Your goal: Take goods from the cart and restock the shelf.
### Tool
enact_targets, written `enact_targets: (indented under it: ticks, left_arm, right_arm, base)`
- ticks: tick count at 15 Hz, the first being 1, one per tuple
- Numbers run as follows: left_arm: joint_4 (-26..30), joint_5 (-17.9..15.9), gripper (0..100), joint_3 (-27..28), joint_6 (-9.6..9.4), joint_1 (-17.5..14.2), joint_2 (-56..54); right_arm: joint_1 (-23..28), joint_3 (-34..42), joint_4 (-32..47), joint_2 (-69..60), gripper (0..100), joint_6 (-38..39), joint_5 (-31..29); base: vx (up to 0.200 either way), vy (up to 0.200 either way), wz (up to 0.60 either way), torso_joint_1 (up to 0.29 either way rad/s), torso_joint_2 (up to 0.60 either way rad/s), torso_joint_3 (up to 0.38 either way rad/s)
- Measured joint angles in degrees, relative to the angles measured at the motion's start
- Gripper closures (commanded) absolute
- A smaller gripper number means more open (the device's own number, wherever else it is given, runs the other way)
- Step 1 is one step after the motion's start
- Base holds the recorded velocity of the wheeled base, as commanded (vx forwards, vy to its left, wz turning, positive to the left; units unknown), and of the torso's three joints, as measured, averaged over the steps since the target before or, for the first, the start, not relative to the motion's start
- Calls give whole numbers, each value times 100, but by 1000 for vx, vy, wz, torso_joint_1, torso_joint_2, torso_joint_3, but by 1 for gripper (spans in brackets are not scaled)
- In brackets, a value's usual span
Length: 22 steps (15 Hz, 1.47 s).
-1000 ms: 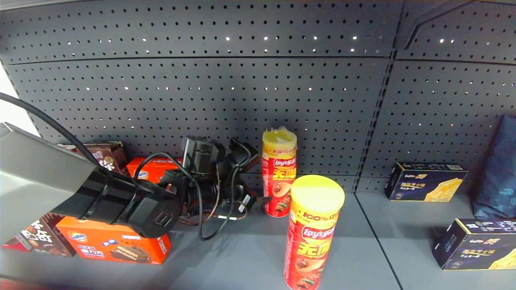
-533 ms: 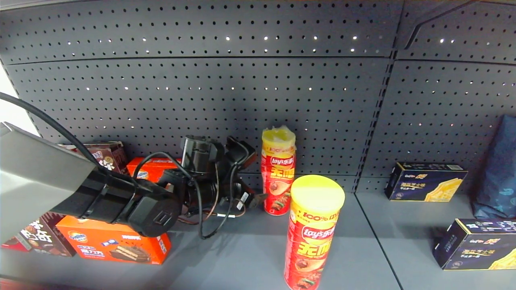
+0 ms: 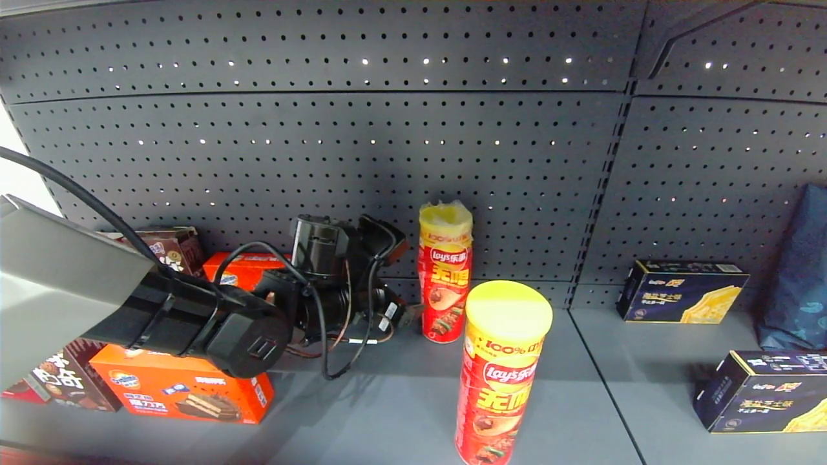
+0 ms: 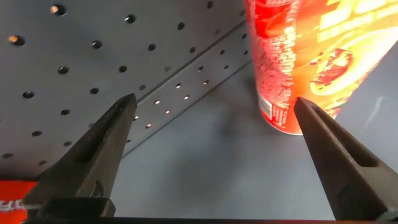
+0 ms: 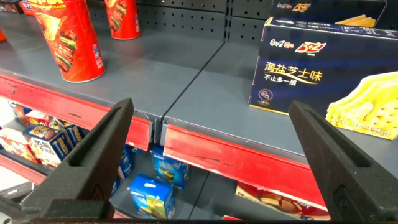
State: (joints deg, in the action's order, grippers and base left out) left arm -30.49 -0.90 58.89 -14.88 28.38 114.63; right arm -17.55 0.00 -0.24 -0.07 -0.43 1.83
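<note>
left gripper (image 4: 216, 102) is spread wide open with nothing in it, sitting low over the grey metal shelf (image 3: 400, 400). the tall red chip can with a yellow lid (image 3: 444, 278) is just past its fingertips, standing upright near the dark pegboard back panel (image 3: 323, 161). a second red chip can (image 3: 501, 374) stands upright closer to the front. right gripper (image 5: 211, 104) is wide open and empty too, out in front of the shelf edge, near a dark blue cardboard box (image 5: 323, 68).

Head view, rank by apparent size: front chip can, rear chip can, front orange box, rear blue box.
1. Front red yellow-lidded chip can (nearest camera).
2. Front orange cardboard box, partly hidden.
3. Rear red chip can, rear dark-blue box: alike.
</note>
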Motion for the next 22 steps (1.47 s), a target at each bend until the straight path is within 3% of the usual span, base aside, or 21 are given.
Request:
enact_targets:
  ticks: [5,11,16,19,22]
  left_arm:
    - [83,141,0,0,-57,41,-319]
    - [630,210,0,-118,-90,12,-1518]
    - [761,535,0,-1253,-85,-306,-2619]
    - [772,636,0,-1874,-266,-396,-3209]
    - [446,827,0,-2449,-299,-407,-3574]
  right_arm:
    - [0,0,2,0,0,0,0]
    - [0,0,0,0,0,0,0]
    - [0,0,2,0,0,0,0]
    - [0,0,0,0,0,0,-2]
    - [-11,0,2,0,0,0,0]
  base:
    - [0,0,0,0,0,0]
    - [0,0,0,0,0,0]
    - [0,0,0,0,0,0]
    - [0,0,0,0,0,0]
    - [0,0,0,0,0,0]
